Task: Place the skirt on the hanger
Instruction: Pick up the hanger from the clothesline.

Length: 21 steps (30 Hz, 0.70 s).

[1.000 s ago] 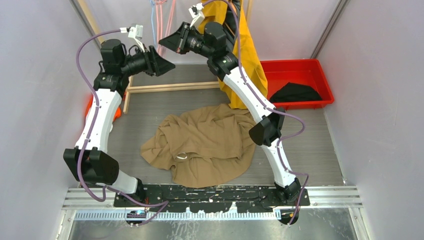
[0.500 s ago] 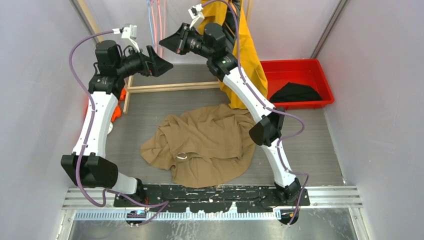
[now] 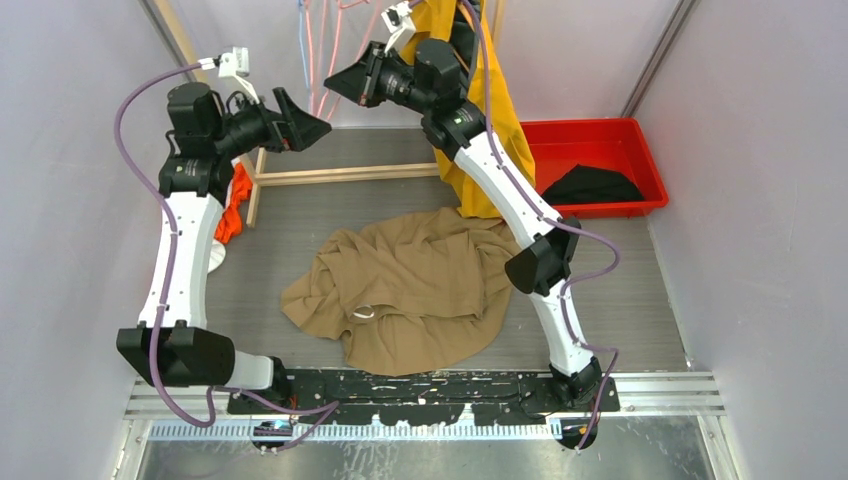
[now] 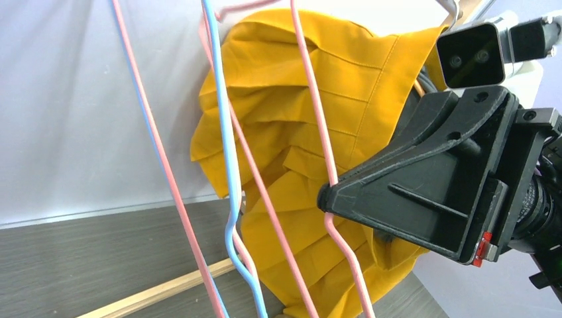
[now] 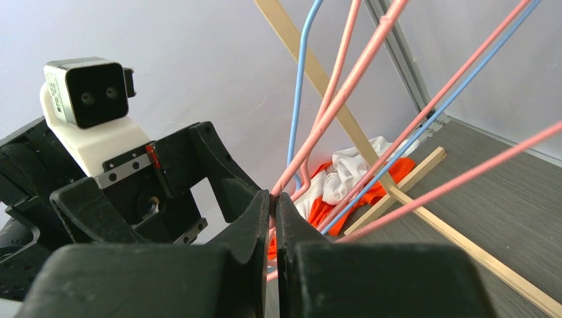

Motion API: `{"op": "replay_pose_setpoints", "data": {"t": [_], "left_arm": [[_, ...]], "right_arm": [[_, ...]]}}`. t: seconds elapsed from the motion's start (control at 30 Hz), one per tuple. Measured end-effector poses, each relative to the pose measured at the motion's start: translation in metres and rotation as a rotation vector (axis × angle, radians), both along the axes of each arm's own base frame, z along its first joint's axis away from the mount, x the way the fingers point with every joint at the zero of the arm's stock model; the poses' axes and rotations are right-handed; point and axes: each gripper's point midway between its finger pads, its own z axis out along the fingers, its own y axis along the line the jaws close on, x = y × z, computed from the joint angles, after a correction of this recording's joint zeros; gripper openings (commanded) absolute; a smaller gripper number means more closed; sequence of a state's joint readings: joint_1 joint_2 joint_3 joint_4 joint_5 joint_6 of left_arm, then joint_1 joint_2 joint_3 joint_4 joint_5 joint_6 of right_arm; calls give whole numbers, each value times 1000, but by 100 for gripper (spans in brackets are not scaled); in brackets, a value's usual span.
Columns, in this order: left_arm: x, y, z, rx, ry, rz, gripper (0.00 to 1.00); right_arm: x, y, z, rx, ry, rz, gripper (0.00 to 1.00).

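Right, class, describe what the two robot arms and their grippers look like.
Both the left arm and right arm have white links with black joints, and a purple cable loops along each. The left gripper and right gripper are black, wedge-shaped, with a small red tab. A white-and-grey camera sits on each wrist.

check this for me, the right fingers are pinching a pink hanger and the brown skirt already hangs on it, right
Not quite. The right fingers do pinch a pink hanger, but the brown skirt is not on it: the top view shows it lying crumpled on the table.
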<state>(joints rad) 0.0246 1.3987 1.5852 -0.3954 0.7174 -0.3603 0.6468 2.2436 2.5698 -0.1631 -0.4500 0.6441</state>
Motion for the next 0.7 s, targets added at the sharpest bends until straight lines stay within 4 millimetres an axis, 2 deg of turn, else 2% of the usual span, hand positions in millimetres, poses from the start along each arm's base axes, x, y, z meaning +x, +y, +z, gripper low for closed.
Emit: {"op": "replay_pose_setpoints", "data": {"t": [0.2, 0.7], "left_arm": [[-6, 9, 11, -15, -17, 30, 99], [-13, 20, 12, -61, 8, 76, 99]], "right_arm": [[-7, -6, 9, -8, -12, -6, 1], [-21, -11, 17, -28, -84, 58, 1]]}}
